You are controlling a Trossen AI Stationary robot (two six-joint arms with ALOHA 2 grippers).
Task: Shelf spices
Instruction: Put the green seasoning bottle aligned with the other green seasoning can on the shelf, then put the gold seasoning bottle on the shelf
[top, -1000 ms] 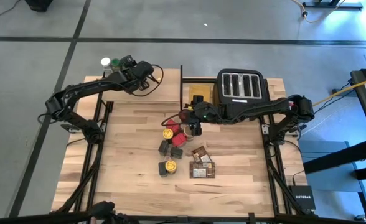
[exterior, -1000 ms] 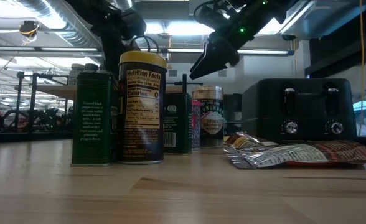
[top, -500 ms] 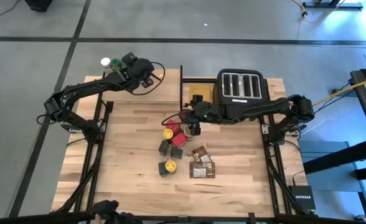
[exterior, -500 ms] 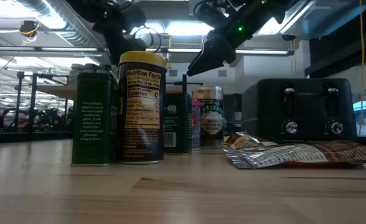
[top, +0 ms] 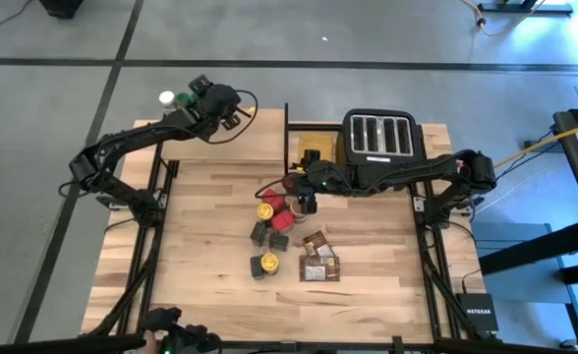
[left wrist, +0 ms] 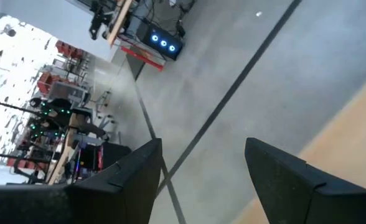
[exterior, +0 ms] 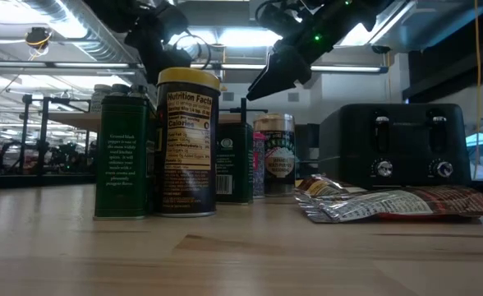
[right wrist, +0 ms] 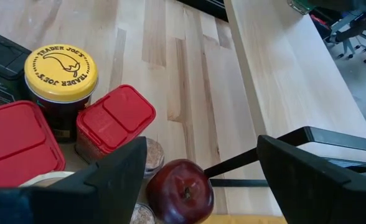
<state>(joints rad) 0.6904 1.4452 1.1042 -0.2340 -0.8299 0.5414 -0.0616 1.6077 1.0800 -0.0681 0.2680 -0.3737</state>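
Your right gripper's [right wrist: 195, 180] fingers [right wrist: 117, 177] stand spread, pinching nothing. Just below them sit the spices: a red-lidded jar [right wrist: 116, 119], a yellow-lidded jar [right wrist: 61, 70] beside it, with a dark red apple [right wrist: 178, 190] between the fingertips. Beyond the fingers runs the shelf [right wrist: 282, 68]. Your left gripper [left wrist: 198, 174], fingers also spread and empty, hangs over the shelf's far corner [top: 245, 123], near two jars [top: 174, 98] there.

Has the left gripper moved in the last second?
Yes. In the high view the left gripper has moved toward the far side.
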